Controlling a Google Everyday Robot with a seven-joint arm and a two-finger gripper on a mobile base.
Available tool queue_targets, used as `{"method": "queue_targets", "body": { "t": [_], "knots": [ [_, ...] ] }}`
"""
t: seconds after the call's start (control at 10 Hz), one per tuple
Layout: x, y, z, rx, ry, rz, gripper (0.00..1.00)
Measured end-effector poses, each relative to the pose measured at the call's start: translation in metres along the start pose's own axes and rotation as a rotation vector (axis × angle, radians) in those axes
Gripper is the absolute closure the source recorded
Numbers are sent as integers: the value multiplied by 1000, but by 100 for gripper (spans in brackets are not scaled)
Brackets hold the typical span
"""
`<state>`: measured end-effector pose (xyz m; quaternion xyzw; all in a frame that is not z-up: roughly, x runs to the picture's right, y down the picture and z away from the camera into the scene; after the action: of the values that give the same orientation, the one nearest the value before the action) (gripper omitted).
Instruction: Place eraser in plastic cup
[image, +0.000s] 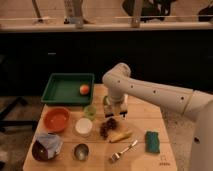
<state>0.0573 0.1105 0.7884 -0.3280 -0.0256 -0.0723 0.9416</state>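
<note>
gripper (114, 108) hovers just beside plastic cup (90, 111)

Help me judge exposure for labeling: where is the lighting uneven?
Camera view: warm, dim light on the wooden table; the background is nearly black; the gripper, low over the table beside the plastic cup, is pale and fairly well lit.

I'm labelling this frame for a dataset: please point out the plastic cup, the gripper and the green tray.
plastic cup (90, 111): camera view, its translucent green wall.
gripper (114, 111): camera view, its lower end, beside the cup, over the table.
green tray (62, 89): camera view, its floor.
</note>
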Motion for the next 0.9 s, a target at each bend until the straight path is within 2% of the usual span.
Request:
{"method": "queue_targets", "body": {
  "t": [0.2, 0.3, 0.5, 0.9],
  "knots": [
    [0, 1, 1, -2, -5, 12, 100],
    [-2, 0, 3, 1, -20, 26, 100],
    [-22, -5, 1, 15, -59, 52, 100],
    [-59, -17, -9, 35, -84, 21, 100]
  ]
}}
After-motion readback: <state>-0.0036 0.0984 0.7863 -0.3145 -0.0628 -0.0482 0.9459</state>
